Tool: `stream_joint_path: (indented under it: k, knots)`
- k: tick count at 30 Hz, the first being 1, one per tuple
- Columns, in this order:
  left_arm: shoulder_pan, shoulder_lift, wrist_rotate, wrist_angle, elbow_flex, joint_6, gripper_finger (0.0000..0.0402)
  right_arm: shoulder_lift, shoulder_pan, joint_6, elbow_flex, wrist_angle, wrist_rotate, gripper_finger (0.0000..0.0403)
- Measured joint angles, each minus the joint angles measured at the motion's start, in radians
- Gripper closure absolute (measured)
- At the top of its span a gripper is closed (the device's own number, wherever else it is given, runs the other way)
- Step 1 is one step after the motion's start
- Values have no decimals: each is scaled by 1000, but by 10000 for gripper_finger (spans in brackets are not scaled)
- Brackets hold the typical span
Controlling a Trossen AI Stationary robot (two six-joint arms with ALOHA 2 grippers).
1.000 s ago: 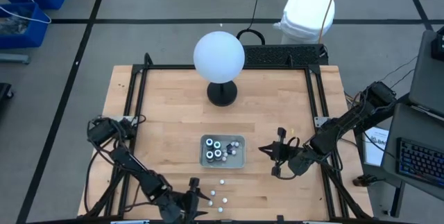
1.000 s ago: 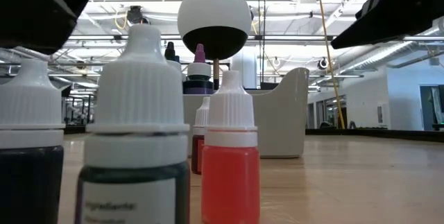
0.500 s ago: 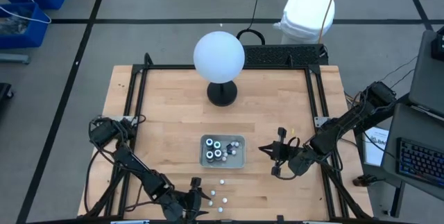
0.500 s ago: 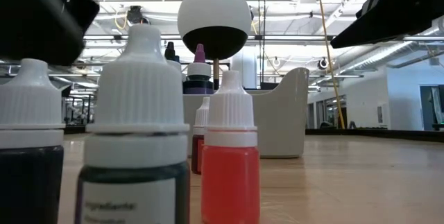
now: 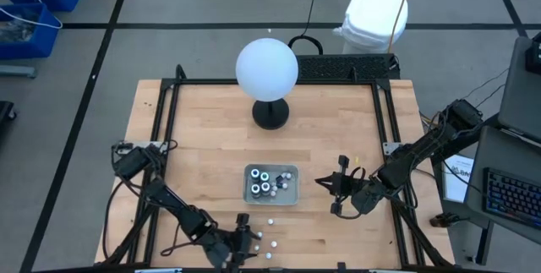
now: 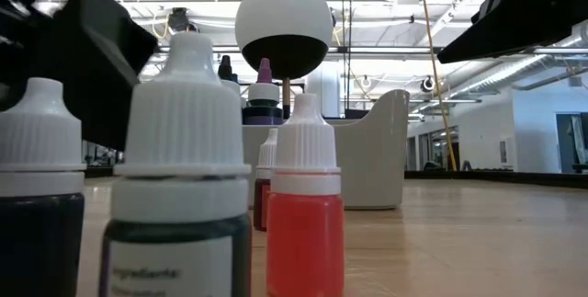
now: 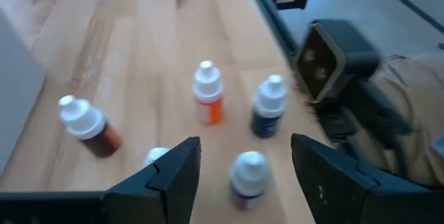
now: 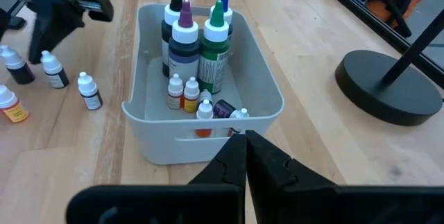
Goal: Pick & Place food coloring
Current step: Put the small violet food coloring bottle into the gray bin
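Since a second ago the left hand [image 5: 243, 237] has moved a little toward the loose small bottles [image 5: 267, 237] at the near edge of the surface [image 5: 211, 146]; nothing else has changed place.

High view: the surface is a light wooden top inside a black frame, on a grey floor with dark lines. The white globe [image 5: 267, 68] on a black base stands at the far middle. The grey tray [image 5: 272, 184] lies near the middle, with the larger food coloring bottles [image 5: 265, 182] inside it. The right hand [image 5: 325, 181] waits just beside the tray, fingers together.

Low view: the room behind is a big hall with bright ceiling lights. Three small bottles stand very close to the camera: one with dark liquid [image 6: 39, 196], one with a label [image 6: 179, 187] and one with red liquid [image 6: 305, 214], all with white ribbed caps. A dark part of the left hand now covers more of the upper left corner than before.

Left wrist view: the left hand's fingers [image 7: 173, 175] stand apart, holding nothing, above five small white-capped bottles; the orange one [image 7: 208, 92] and a dark blue one [image 7: 268, 106] stand upright.

Right wrist view: the tray [image 8: 267, 89] holds four tall bottles with black, purple, green and blue tips and several tiny ones; more small bottles [image 8: 89, 89] stand outside it.
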Motion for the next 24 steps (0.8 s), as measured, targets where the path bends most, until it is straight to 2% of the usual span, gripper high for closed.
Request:
stream_joint_path:
  k: [7, 15, 18, 24]
  knots:
    - [22, 0, 44, -37, 0, -42, 172, 0, 0, 0, 0, 0, 0, 403]
    - [17, 0, 47, -39, 0, -45, 175, 0, 0, 0, 0, 0, 0, 403]
    - [17, 0, 47, -39, 0, -45, 196, 0, 0, 0, 0, 0, 0, 403]
    - [17, 0, 66, -40, 0, -45, 275, 0, 0, 0, 0, 0, 0, 403]
